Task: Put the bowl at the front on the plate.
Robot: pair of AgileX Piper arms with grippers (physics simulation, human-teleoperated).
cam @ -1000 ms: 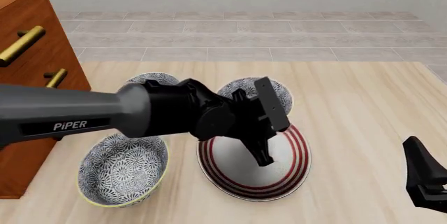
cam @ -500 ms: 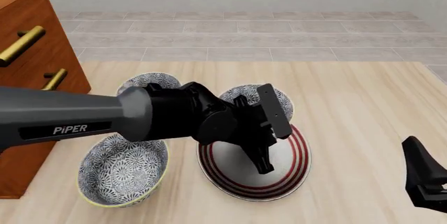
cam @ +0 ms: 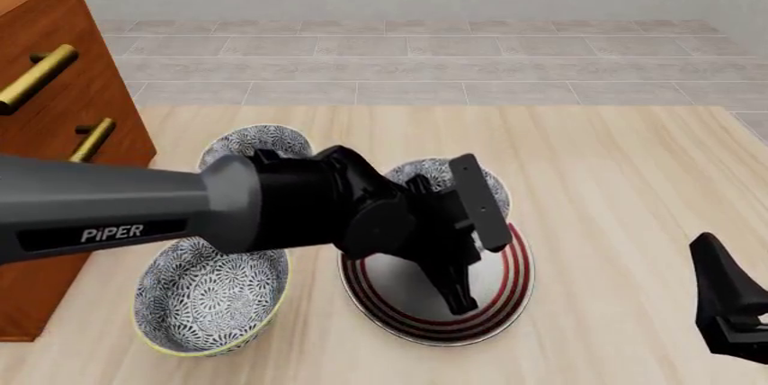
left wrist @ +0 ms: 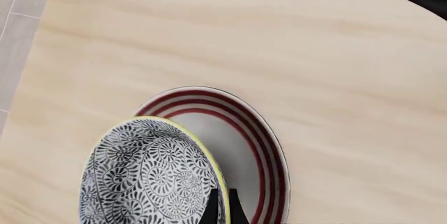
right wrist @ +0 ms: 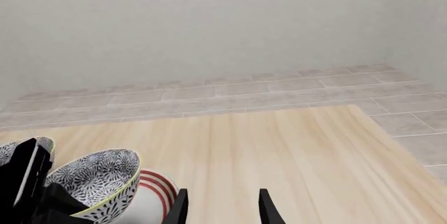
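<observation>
The front bowl (cam: pixel 210 299), blue-grey floral with a yellow-green rim, sits on the table left of the plate, untouched. The plate (cam: pixel 498 299), white with red rings, lies at the centre; it also shows in the left wrist view (left wrist: pixel 252 145). My left gripper (cam: pixel 462 302) points down over the plate's front part, shut on the rim of a second floral bowl, its tips (left wrist: pixel 223 209) close together. This bowl (cam: pixel 423 172) hangs over the back of the plate, partly hidden by my left arm, and shows at the lower left of the left wrist view (left wrist: pixel 150 177). My right gripper (cam: pixel 726 313) hangs open at the front right (right wrist: pixel 222 208).
A third floral bowl (cam: pixel 246 144) stands at the back left. A wooden drawer cabinet (cam: pixel 54 124) with brass handles borders the table's left side. Bare wood extends to the right of the plate (cam: pixel 624 205).
My left gripper has dropped lower and a little forward over the plate, its wrist tilting down. The held bowl has moved down with it; the other bowls, the plate and the right arm have not moved.
</observation>
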